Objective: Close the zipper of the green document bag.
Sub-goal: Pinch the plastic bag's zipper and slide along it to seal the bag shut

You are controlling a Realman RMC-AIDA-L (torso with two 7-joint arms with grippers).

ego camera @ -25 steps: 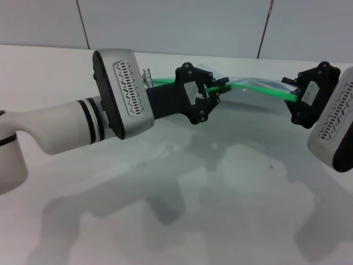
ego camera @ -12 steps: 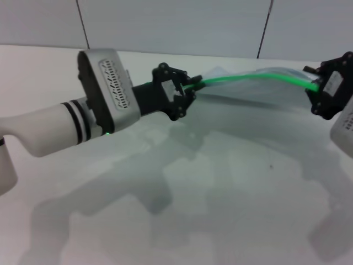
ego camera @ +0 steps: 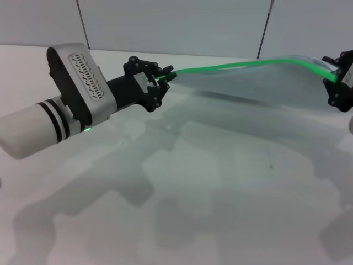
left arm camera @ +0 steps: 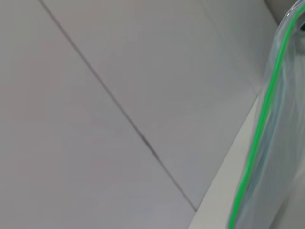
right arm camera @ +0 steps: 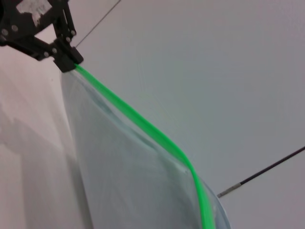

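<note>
The green document bag (ego camera: pixel 251 88) hangs stretched above the table, held at both ends. Its zipper (ego camera: pixel 237 67) runs as a bright green line along the top edge. My left gripper (ego camera: pixel 165 79) is shut on the zipper's left end. At the picture's right edge my right gripper (ego camera: pixel 335 76) is shut on the bag's right end. The right wrist view shows the zipper (right arm camera: pixel 143 125), the translucent bag (right arm camera: pixel 128 186) and the left gripper (right arm camera: pixel 70 62) at the strip's far end. In the left wrist view the zipper (left arm camera: pixel 259 129) and the bag (left arm camera: pixel 286 162) appear along the right side. I cannot make out the slider tab.
Below the bag lies a white table (ego camera: pixel 220 187) with only the arms' shadows on it. A grey panelled wall (ego camera: pixel 176 25) stands behind the table's far edge.
My left gripper has moved left along the green zipper, and the right gripper has moved right. The bag between them went from bunched to stretched out long.
</note>
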